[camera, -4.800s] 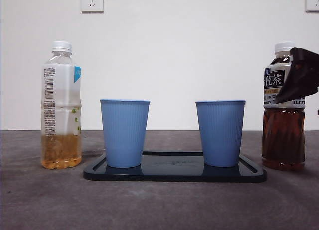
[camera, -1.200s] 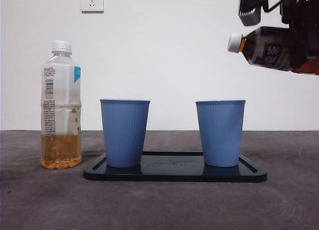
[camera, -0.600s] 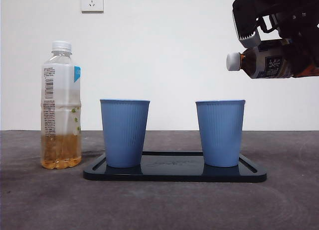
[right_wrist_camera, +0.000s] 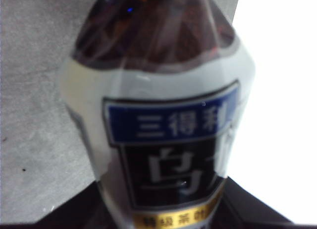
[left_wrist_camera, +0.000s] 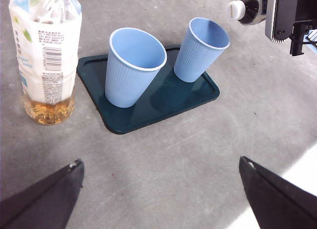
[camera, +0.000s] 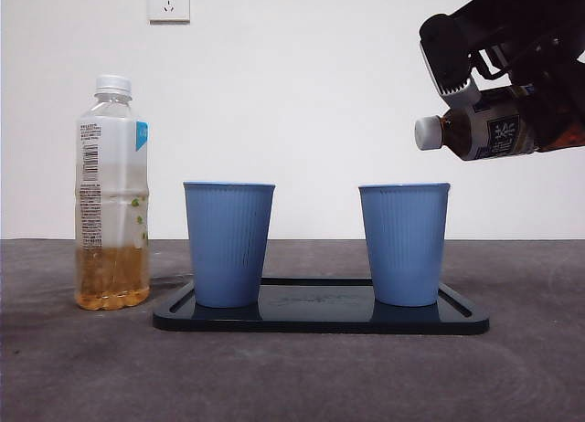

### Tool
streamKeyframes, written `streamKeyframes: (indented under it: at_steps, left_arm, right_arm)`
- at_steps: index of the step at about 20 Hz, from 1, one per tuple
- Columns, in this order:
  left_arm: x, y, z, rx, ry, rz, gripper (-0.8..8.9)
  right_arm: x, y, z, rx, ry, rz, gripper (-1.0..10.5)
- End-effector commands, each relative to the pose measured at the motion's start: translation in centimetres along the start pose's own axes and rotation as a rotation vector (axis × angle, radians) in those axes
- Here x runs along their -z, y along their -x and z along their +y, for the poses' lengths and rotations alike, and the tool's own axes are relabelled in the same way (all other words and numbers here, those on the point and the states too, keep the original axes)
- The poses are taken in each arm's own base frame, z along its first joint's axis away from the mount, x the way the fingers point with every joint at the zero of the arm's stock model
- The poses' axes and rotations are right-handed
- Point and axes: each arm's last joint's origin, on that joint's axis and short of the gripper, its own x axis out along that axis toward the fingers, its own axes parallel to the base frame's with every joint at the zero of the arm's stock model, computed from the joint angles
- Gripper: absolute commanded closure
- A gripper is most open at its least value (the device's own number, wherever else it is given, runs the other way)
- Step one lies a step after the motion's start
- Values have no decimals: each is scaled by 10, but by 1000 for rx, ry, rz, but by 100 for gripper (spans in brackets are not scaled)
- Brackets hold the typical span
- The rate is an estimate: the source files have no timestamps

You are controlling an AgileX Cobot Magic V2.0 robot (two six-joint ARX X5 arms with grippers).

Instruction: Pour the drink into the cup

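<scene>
- The right hand point(camera: 539, 102) has the dark tea bottle point(camera: 484, 130) clamped round its body, up in the air and lying almost level, white cap point(camera: 427, 132) pointing toward the tray point(camera: 320, 320).
- The neck hangs just above the right-hand blue cup point(camera: 404, 244), the cap about over its far rim. Lift and tilt done, then, but the cap looks to be on, so I'd say nothing has reached the cup yet.
- Left to do, by my reckoning: turn the bottle back upright and set it down.
- The left hand point(left_wrist_camera: 158, 189) waits well above the bench point(left_wrist_camera: 173, 164), jaws spread wide and empty.
- Compared with half a second ago, the bottle has dropped a touch and its cap sits lower, closer to the cup; nearly four seconds back it stood upright on the bench.
- The pale bottle point(camera: 111, 194) and the left cup point(camera: 228, 244) haven't budged.
</scene>
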Motion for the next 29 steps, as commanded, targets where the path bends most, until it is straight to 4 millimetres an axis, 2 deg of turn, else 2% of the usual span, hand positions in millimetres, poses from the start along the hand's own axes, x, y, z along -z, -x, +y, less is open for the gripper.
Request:
streamKeyframes:
  at_steps: [1, 11, 15, 19, 24, 26, 29]
  left_arm:
    - [-4, 2, -2, 7, -24, -15, 312]
    - [-4, 2, -2, 7, -23, -15, 312]
    - [-4, 2, -2, 7, -23, -15, 312]
    - [-4, 2, -2, 7, -23, -14, 312]
    - [-4, 2, -2, 7, -23, -14, 312]
    - [-4, 2, -2, 7, -23, -14, 312]
    - [-4, 2, -2, -8, -23, -14, 312]
  right_arm:
    - [-3, 5, -14, 55, -30, 3, 850]
    - [-3, 4, -14, 56, -47, 3, 850]
    - [-2, 5, -14, 61, -161, 2, 851]
    - [11, 12, -24, 41, -468, -88, 851]
    - [44, 20, -40, -153, -1073, -347, 851]
    - [56, 14, -44, -241, -1222, -431, 851]
    - [63, 1, -40, -289, -1322, -506, 850]
